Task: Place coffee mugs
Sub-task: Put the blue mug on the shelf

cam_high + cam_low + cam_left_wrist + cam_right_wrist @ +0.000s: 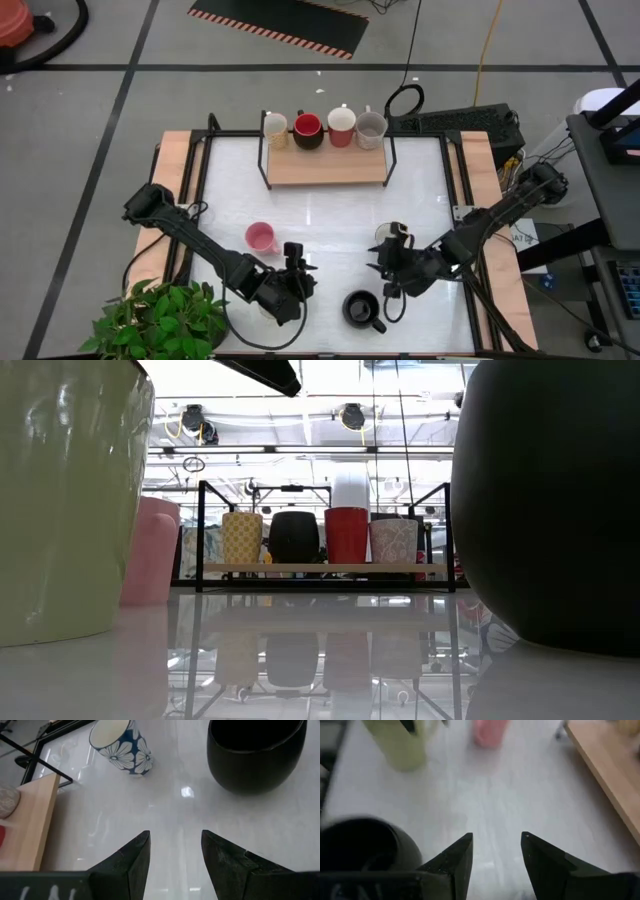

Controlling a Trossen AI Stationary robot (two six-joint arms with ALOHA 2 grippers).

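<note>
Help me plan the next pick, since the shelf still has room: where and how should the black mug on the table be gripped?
Grip the black mug by its rim, one finger inside the open mouth and one outside, coming down from above. It stands upright and its bulging body looks wide for a side pinch. Choose the rim away from the handle, which juts toward the table's front right. The right claw, open, is nearest.

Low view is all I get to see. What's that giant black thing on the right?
Observer: That's a black mug. It stands on the white table near the front edge, between the two arms.
Operator: Is a hand grabbing it?
Observer: No. The left hand is open and empty, and the mug sits ahead of it, not touching.
</note>
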